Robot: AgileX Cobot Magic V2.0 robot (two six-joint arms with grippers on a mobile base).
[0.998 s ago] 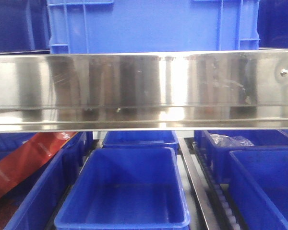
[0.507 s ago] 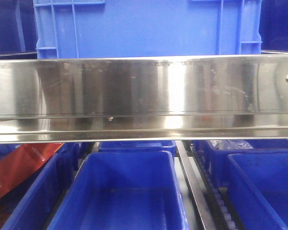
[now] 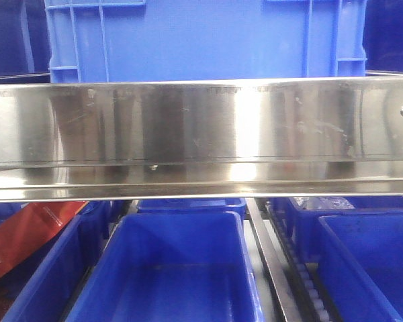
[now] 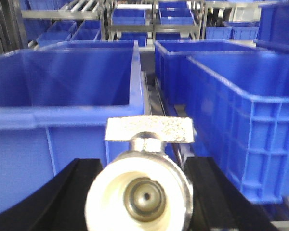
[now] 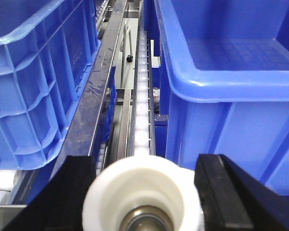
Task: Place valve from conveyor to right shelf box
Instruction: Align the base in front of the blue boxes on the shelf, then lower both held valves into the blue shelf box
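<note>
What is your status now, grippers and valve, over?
Left gripper shut on valve. Right gripper shut on second valve. Blue box wall ahead of left gripper; neither valve in a box yet.

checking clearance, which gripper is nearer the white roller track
Right. The right gripper, gripping a valve, sits at the near end of the white roller track. The left gripper, holding a second valve, faces blue boxes, with no such track nearby.

Left gripper [image 4: 144, 192]: pointing forward and level, holding a valve [image 4: 139, 199].
Right gripper [image 5: 145, 195]: pointing forward, clamping a second valve [image 5: 135, 185].
</note>
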